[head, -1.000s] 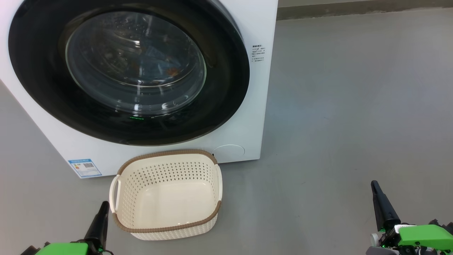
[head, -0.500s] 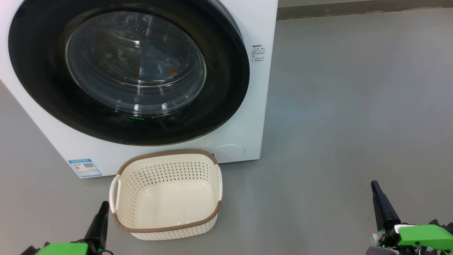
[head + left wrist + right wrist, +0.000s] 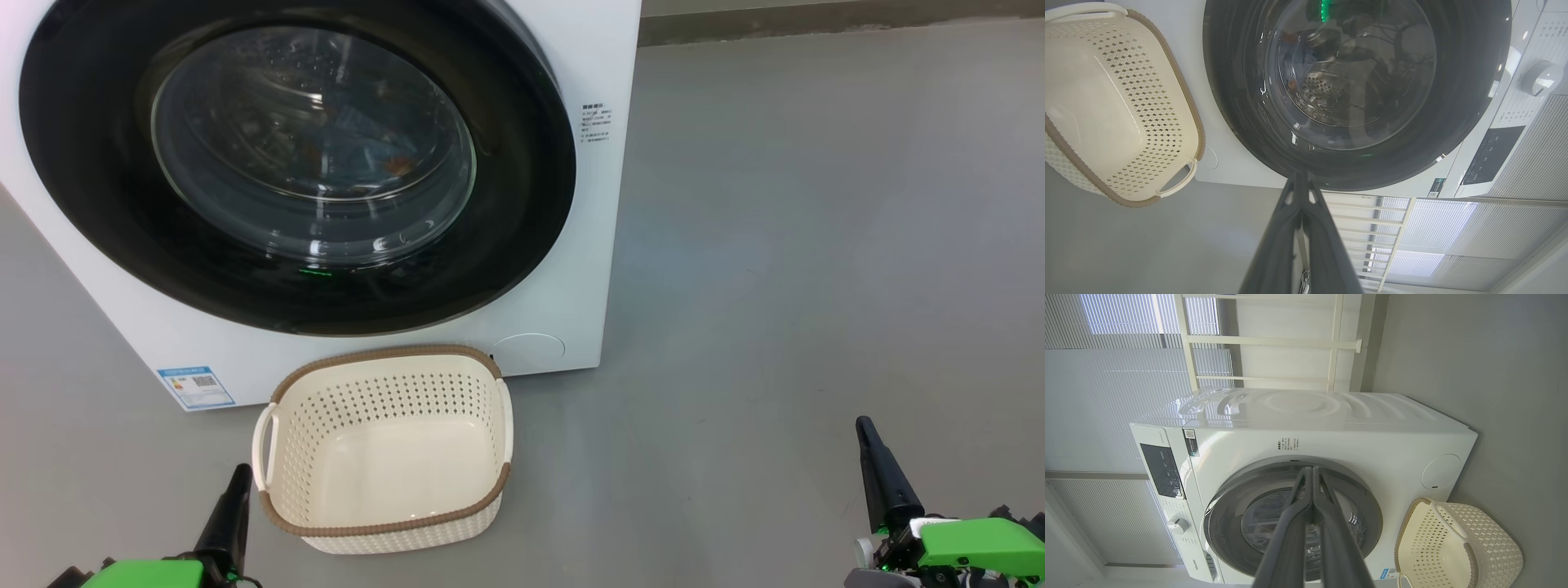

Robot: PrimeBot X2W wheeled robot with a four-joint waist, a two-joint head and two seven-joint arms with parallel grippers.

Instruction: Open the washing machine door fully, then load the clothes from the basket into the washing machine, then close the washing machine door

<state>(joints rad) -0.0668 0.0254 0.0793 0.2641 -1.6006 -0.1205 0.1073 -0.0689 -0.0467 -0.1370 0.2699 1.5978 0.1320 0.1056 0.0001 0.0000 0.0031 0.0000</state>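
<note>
**Door closed, load in drum, basket empty, both grippers shut and empty**

Head view: washing machine (image 3: 592,245) takes up the upper left of the frame. The washing machine door (image 3: 90,163) sits flush against the front, closed. The clothes (image 3: 363,131) show through the glass, inside the drum: blue fabric with orange-brown spots, upper centre of the window.

The basket (image 3: 384,396) is bottom centre-left on the grey floor (image 3: 775,286), just in front of the machine and below the door, empty. A blue label sticker (image 3: 196,386) is on the machine's lower left corner, left of the basket's far rim.

Left gripper (image 3: 242,474): lower left corner, fingers pressed together, holding nothing. The tip is near the basket's left handle, not touching. Right gripper (image 3: 865,429): lower right corner, fingers together, holding nothing, well apart from basket and machine.

Left wrist view: fingers meet at the tip, lower centre, against the door's black rim in frame; basket at the left edge. Right wrist view: closed fingers overlap the door in frame, basket lower right, control panel (image 3: 1161,469) on the left.
</note>
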